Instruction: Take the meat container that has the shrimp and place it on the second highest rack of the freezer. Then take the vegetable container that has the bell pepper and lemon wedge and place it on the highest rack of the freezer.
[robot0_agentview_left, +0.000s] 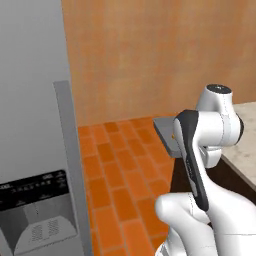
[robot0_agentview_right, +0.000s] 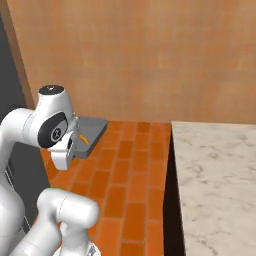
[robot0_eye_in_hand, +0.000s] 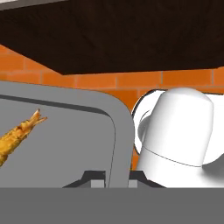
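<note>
Meat container (robot0_eye_in_hand: 65, 144), grey tray with raised rim, held in the air over the orange brick floor (robot0_agentview_left: 125, 170), off the table (robot0_agentview_right: 220, 170). Jaws closed on its rim at the near edge; hand view shows the rim wall pinched between the dark fingertips (robot0_eye_in_hand: 94, 177). Shrimp (robot0_eye_in_hand: 15, 138) lies inside on the tray floor, orange, tail up. From the base views the tray (robot0_agentview_right: 90, 132) sticks out level past the white arm's wrist. Freezer (robot0_agentview_left: 35, 125) stands left, door with dispenser panel (robot0_agentview_left: 35, 210) facing out.
</note>
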